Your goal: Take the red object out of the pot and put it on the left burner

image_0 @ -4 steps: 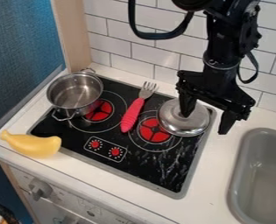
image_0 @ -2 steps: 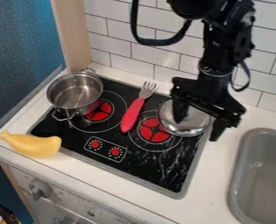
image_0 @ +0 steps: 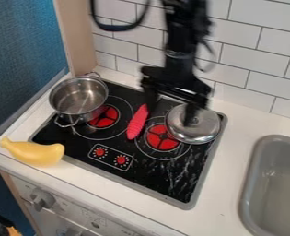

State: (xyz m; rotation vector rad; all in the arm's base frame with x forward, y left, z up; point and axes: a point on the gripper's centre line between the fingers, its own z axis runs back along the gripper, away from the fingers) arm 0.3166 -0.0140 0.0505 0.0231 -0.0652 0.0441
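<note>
We count one red object (image_0: 136,123), long and ribbed, and it lies on the black stovetop (image_0: 153,177), outside the pot, between the two red burners; its upper end is lost behind the gripper (image_0: 170,114). The one gripper hangs over the back of the stovetop, blurred, its two fingers spread apart with nothing that we can see between them, though we cannot make out its tips exactly. We have one steel pot (image_0: 79,97) with two loop handles, upright at the back left corner and covering part of the left burner (image_0: 104,117). One silver lid (image_0: 199,131) hides part of the right burner (image_0: 162,138), and its own knob is hard for us to make out behind a dark finger. Two small red dials (image_0: 100,151) are printed on the stovetop's front panel. A single yellow banana (image_0: 33,152) lies on the white worktop (image_0: 230,184), just beside the stovetop's left edge. We see one grey sink (image_0: 250,184), cut off at the right, and two grey knobs (image_0: 42,198) on the front below, the second cut off at the bottom. Something dark and orange (image_0: 1,227) shows at the lower left corner, too cropped for us to name.
</note>
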